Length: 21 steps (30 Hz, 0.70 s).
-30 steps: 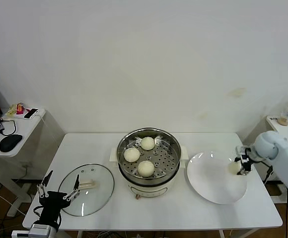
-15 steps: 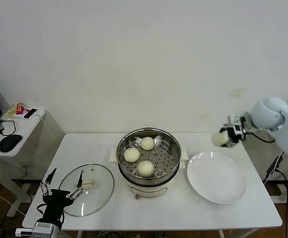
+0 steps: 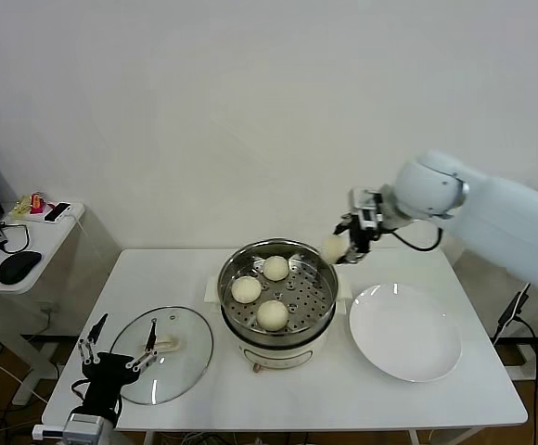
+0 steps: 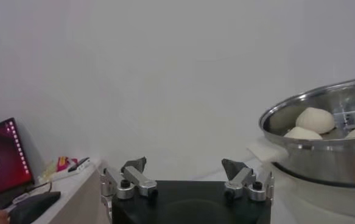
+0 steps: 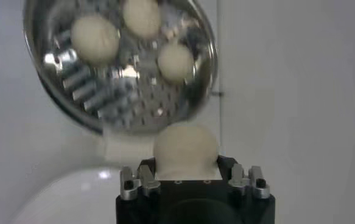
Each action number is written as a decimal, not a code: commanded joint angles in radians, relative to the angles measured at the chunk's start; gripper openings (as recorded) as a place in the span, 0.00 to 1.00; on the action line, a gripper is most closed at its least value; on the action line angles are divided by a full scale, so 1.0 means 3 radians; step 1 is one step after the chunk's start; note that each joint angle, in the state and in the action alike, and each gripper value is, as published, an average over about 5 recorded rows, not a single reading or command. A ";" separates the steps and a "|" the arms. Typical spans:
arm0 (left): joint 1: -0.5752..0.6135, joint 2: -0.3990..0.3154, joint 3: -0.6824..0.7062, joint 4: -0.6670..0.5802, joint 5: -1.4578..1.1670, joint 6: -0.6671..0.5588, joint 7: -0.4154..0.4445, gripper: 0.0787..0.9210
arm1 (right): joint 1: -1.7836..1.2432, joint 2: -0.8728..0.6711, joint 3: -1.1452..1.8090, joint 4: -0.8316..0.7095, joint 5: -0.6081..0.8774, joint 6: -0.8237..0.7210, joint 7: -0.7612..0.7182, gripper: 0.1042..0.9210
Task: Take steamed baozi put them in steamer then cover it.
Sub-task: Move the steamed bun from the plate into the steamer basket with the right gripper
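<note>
The steel steamer [image 3: 318, 278] [image 5: 43, 79] [image 4: 323, 125] sits mid-table on its cream pot base, with three baozi [image 3: 272, 314] [image 5: 95, 38] on its perforated floor. My right gripper [image 3: 341, 248] [image 5: 185, 173] hangs in the air just off the steamer's right rim, shut on a fourth baozi [image 3: 333, 248] [image 5: 185, 150]. The glass cover [image 3: 187, 357] lies flat on the table to the left of the steamer. My left gripper [image 3: 116, 347] [image 4: 185, 167] stands open at the cover's front left edge, holding nothing.
A bare white plate [image 3: 404, 331] lies right of the steamer. A side table [image 3: 37, 236] with a mouse, phone and laptop stands far left. The white wall is close behind the table.
My right gripper has lifted the baozi off the plate and carried it up and leftward to the steamer's right rim. The left arm has barely moved.
</note>
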 commanded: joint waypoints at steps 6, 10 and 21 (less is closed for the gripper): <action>-0.0014 -0.0021 -0.0034 0.0070 -0.0020 -0.0010 0.0003 0.88 | -0.0136 0.0746 -0.0466 -0.0277 0.0540 -0.0455 0.0445 0.64; -0.0023 -0.0013 -0.0054 0.0077 -0.0033 -0.0010 0.0004 0.88 | -0.0278 0.0790 -0.0464 -0.0380 0.0425 -0.0454 0.0432 0.64; -0.0050 0.0004 -0.0076 0.0128 -0.0054 -0.0013 0.0004 0.88 | -0.0493 0.0794 -0.0343 -0.0598 0.0091 -0.0442 0.0394 0.64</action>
